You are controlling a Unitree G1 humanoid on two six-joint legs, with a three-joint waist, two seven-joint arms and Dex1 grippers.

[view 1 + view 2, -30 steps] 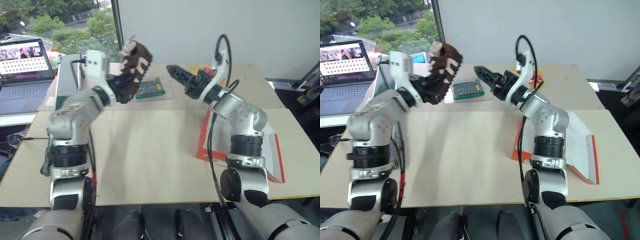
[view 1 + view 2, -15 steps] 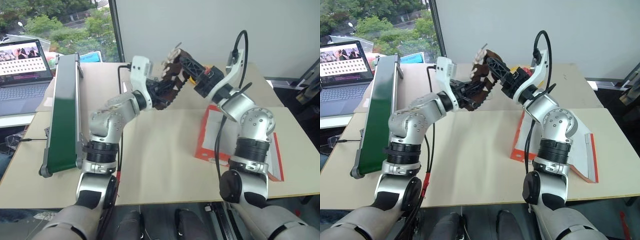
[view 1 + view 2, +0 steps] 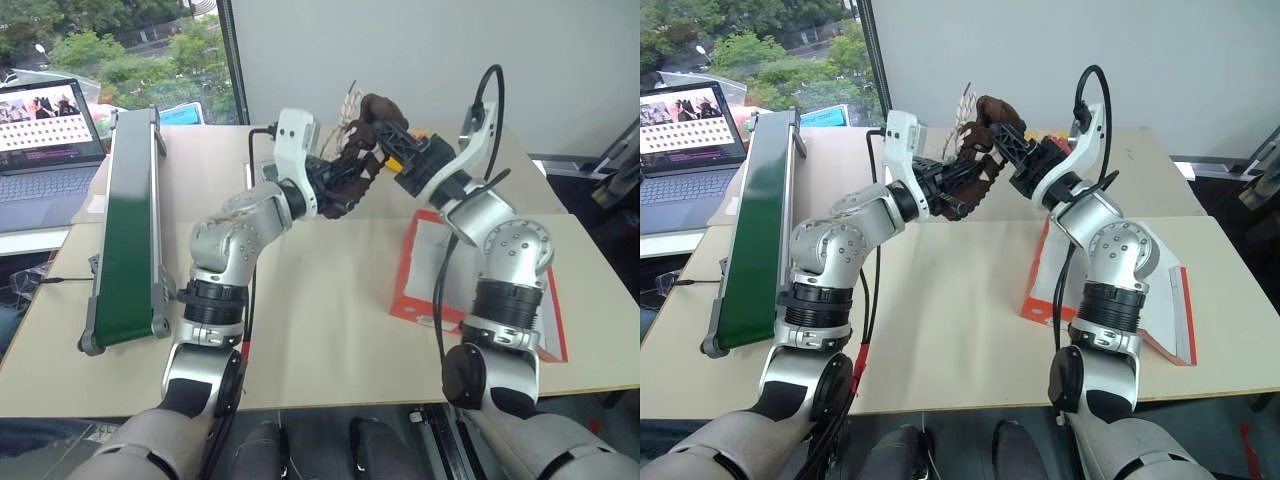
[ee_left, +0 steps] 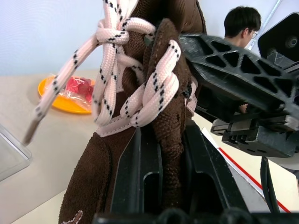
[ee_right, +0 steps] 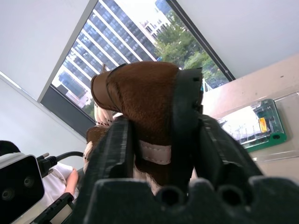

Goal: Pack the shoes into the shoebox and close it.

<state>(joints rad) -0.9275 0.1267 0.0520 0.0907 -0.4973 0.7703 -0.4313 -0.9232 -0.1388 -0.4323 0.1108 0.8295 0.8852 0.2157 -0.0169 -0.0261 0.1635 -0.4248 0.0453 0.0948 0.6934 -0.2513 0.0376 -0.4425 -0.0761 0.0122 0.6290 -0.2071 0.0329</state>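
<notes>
Beige table (image 3: 300, 300), right fingers (image 3: 385, 135) now closing on left-held shoe (image 3: 360, 150)

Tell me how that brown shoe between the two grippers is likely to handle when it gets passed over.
The shoe probably gives under pressure: its upper looks like soft fabric, pinched between the left gripper fingers. It seems light, since the left gripper holds it aloft by an edge. Its loose laces dangle and may snag on the right gripper, which is closing on its heel end.
</notes>
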